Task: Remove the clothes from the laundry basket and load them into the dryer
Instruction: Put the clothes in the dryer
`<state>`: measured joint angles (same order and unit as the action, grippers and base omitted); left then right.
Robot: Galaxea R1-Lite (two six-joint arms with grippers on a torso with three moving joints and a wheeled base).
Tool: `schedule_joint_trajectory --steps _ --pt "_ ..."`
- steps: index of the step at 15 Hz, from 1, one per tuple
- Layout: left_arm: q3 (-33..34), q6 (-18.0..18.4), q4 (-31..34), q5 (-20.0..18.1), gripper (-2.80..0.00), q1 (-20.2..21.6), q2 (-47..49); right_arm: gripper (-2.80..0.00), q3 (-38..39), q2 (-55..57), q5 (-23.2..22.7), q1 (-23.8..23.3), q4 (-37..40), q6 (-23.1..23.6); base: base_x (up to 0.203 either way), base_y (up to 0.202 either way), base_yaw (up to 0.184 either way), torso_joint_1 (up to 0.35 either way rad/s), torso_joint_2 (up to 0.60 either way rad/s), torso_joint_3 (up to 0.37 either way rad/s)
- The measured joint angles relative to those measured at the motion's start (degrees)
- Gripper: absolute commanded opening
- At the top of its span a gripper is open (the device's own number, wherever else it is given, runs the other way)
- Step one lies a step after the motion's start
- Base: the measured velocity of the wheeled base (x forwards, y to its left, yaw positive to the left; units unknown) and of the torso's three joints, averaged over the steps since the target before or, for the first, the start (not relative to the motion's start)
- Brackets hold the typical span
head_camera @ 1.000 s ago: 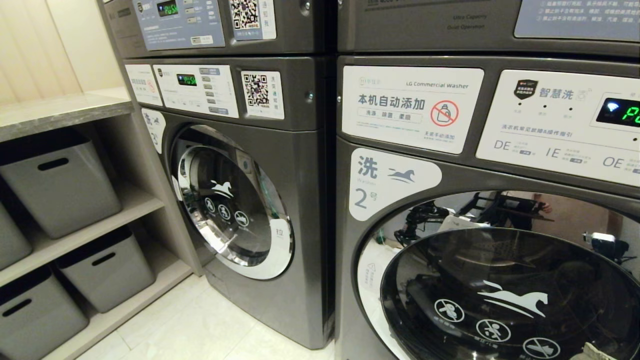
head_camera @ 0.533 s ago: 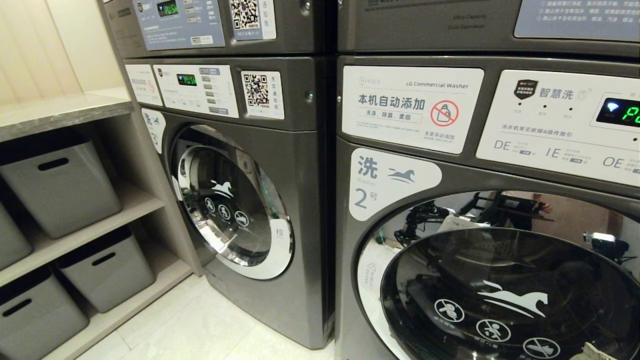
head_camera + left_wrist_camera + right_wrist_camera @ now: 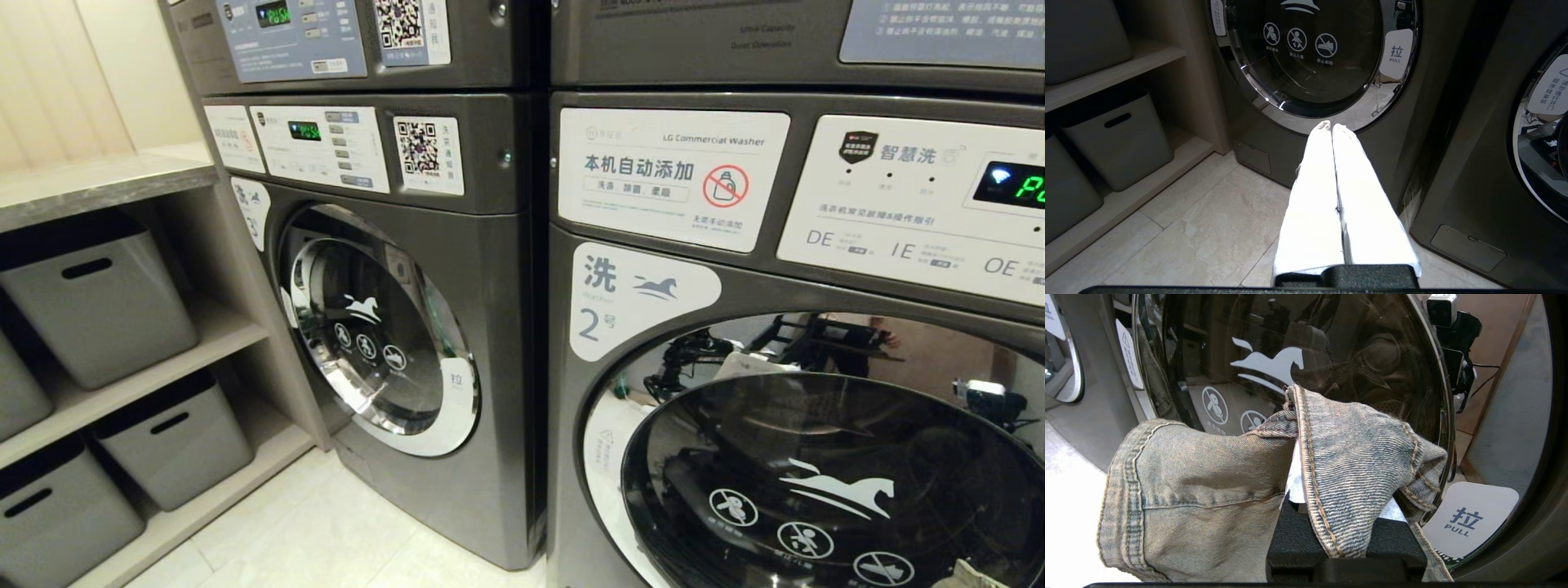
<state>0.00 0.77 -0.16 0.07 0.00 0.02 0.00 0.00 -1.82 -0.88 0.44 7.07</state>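
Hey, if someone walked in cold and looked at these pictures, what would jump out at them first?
Probably the faded denim garment bunched over the right gripper, hanging right in front of the closed round door of the machine marked 2. Next, the left gripper, jaws shut and empty, aimed at the neighbouring machine's door, with grey bins shelved to the left.

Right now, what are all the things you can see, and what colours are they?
Machines: four, dark grey, stacked in two columns; round glass doors on the lower two, the number 2 machine on the right, the other to its left.
Storage bins: several, grey, on the beige shelves at far left.
Floor: pale tiles.
Denim garment: one, faded blue, draped over the right gripper in front of a glass door.
Left gripper: white fingers together, holding nothing.
Right gripper: mostly hidden under the denim, closed on it.
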Motion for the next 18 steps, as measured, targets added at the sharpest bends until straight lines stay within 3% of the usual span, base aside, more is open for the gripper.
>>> schedule_joint_trajectory --steps 9,18 --pt "0.0 0.0 0.0 0.0 -2.8 0.0 0.0 -2.8 0.0 0.0 0.0 0.0 0.0 -0.1 0.0 0.0 0.0 0.075 -0.42 -0.342" --pt "0.0 0.0 0.0 0.0 -2.8 0.0 0.0 -2.8 -0.1 0.0 -0.4 0.0 0.1 -0.1 0.0 0.0 0.0 0.166 -0.49 -0.324"
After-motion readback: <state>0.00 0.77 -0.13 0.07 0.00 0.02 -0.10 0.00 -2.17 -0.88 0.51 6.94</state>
